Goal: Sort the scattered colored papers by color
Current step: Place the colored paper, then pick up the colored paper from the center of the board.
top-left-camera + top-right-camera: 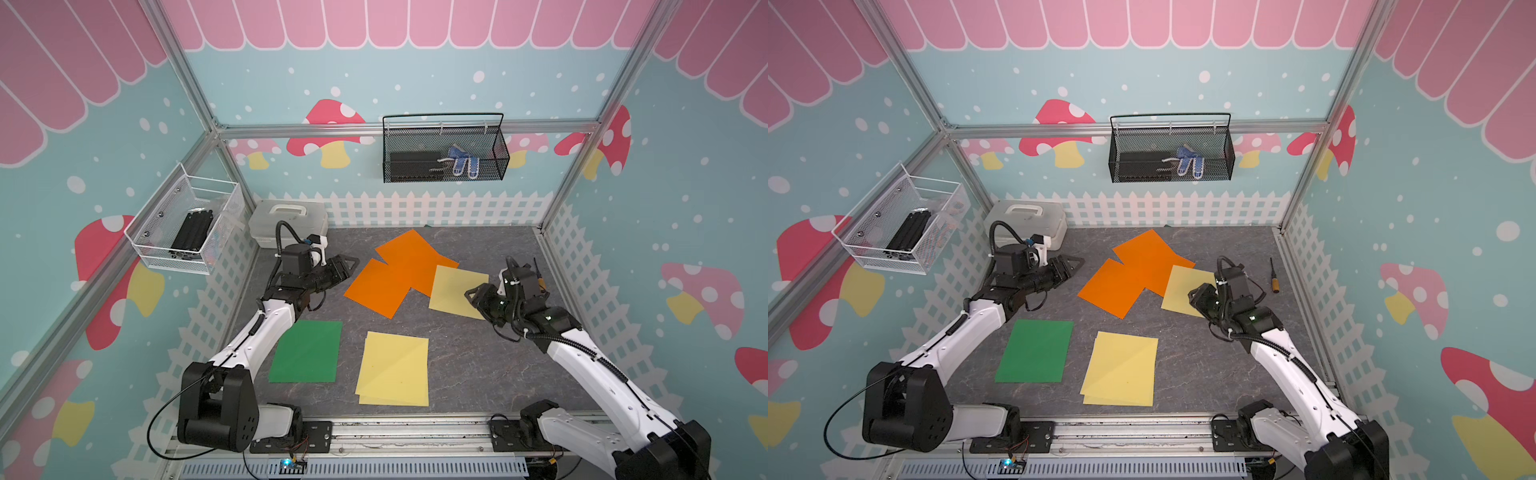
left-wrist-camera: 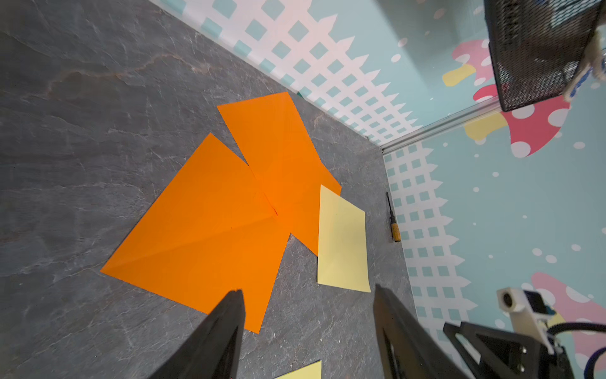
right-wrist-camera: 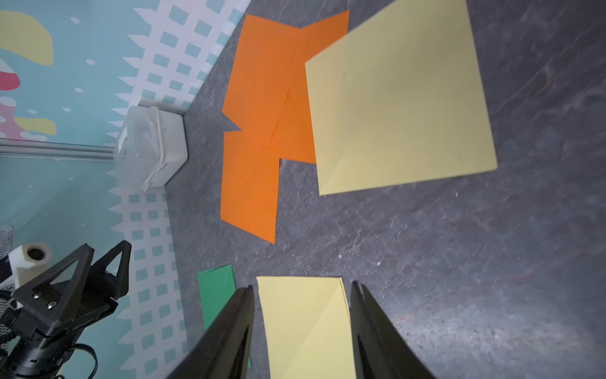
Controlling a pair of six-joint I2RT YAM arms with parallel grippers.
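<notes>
Sorting half done
Stray yellow sheet [image 1: 455, 293] is overlapping orange sheets [image 1: 380, 291]; yellow stack [image 1: 395, 370], green sheet [image 1: 307, 351] lying apart; left pincer [image 2: 309, 288], right pincer [image 3: 303, 284] hanging open.

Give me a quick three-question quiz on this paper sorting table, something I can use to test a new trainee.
1. True or false: the green sheet lies apart from every other sheet.
2. Multiple choice: the lone yellow sheet partly covers A) the white box, B) an orange sheet, C) the screwdriver.
3. Short answer: is the left gripper or the right gripper holding a sheet?
Key: 1 true. 2 B. 3 Neither; both are open and empty.
</notes>
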